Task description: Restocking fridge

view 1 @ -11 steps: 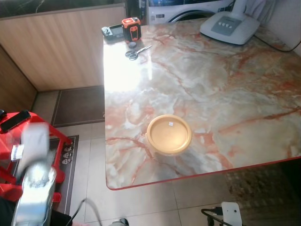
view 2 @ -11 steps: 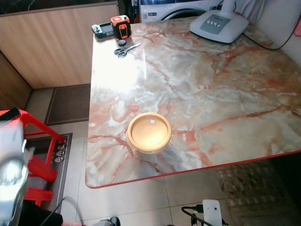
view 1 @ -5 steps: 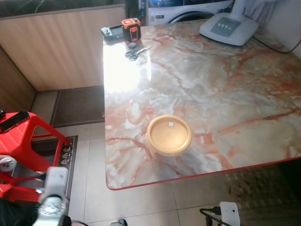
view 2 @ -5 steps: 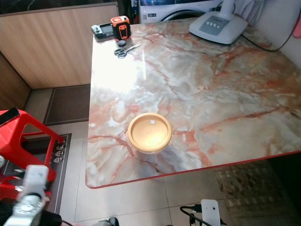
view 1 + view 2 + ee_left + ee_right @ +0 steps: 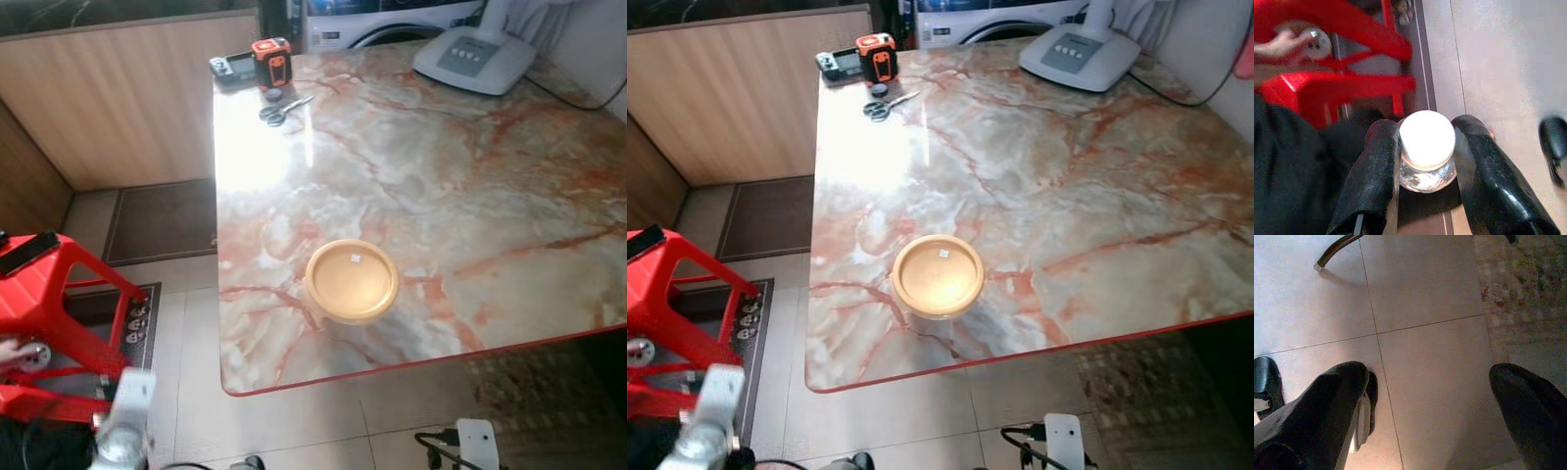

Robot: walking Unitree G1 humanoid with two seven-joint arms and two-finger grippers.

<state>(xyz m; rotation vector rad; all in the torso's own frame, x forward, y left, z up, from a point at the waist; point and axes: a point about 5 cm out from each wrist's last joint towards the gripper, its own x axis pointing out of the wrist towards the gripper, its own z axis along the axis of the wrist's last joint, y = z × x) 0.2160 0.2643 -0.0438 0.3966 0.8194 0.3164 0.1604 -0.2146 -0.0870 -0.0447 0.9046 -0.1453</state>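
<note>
- Step in hand, as we read it: carrying stock. Our left gripper (image 5: 1426,161) has a small clear glass jar (image 5: 1427,152) with a white lid, one black finger on each side of it, clamped on the jar body.
- In the head views the left arm (image 5: 122,421) sits low at 7 o'clock, off the table, over the tiled floor beside the red stool (image 5: 49,304). The jar itself is not clear there; blur, so we rely on the wrist camera.
- Right gripper (image 5: 1425,401) hangs idle over the floor tiles, fingers well apart, nothing between them.
- Round container with the tan lid (image 5: 352,281) stands on the marble table (image 5: 470,176) near the front edge, at 6 o'clock of the top. Tape measure (image 5: 272,61) and scissors (image 5: 285,108) at 11 o'clock, far corner; white appliance (image 5: 475,59) at 1 o'clock.
- A person's hand (image 5: 1283,44) shows by the stool in the left wrist view.
- No fridge in sight, so the next move probably calls for turning and walking to find it, with the grip held firm on the jar and the arm clear of the stool legs.
- Versus a second ago: the left arm was raised, large and blurred at 8 o'clock; it has dropped and now shows small at the bottom edge. Table items unchanged; camera shifted only slightly.
</note>
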